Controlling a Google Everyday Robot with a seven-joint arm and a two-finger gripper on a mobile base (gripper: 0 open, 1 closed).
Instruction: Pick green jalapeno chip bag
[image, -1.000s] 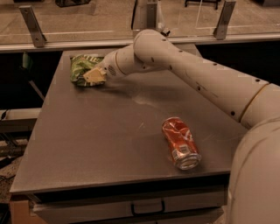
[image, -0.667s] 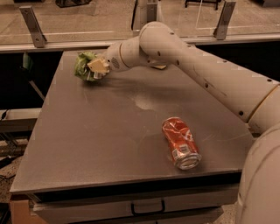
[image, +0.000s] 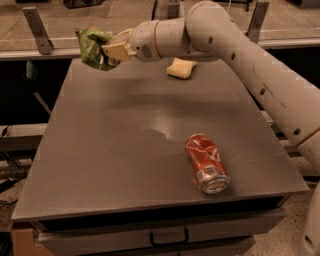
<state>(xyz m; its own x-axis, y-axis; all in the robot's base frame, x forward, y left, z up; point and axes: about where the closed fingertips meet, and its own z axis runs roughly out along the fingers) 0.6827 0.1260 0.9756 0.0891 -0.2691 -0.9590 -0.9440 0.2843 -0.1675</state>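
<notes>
The green jalapeno chip bag is crumpled and held in the air above the table's far left corner. My gripper is shut on the bag's right side, and its tan fingers cover part of the bag. My white arm reaches in from the right, across the back of the table.
A crushed red soda can lies on its side near the grey table's front right. A pale yellow sponge lies at the back, below my arm. A drawer sits under the table's front edge. A rail with metal brackets runs behind the table.
My gripper has lifted the bag off the table and carried it up. The arm has risen and now uncovers the sponge. The can has not moved.
</notes>
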